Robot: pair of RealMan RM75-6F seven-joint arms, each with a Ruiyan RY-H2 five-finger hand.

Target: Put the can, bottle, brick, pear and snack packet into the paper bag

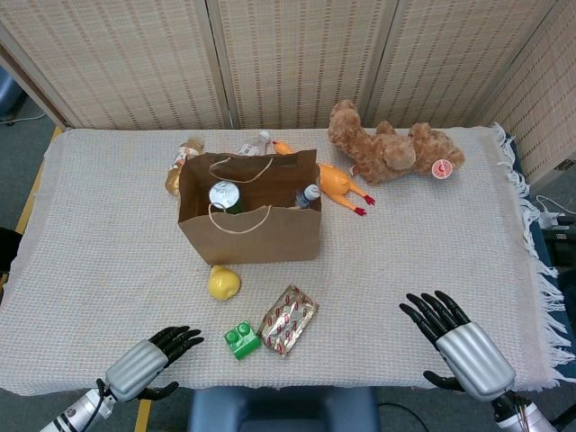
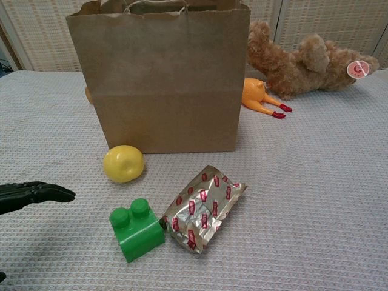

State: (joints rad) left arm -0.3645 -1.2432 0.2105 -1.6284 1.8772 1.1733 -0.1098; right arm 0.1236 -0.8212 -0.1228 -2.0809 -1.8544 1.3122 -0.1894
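The paper bag [image 1: 249,219] stands left of frame centre, with the can [image 1: 223,195] and bottle [image 1: 308,195] inside. Below it lie the pear [image 1: 223,283], then the brick [image 1: 241,340] touching the snack packet [image 1: 288,319] on its right.

Both views are evenly and brightly lit by soft overhead light, with only faint shadows at the base of the paper bag [image 2: 159,76], no glare, sharp focus throughout, and slight wide-angle bending at the head-view edges.
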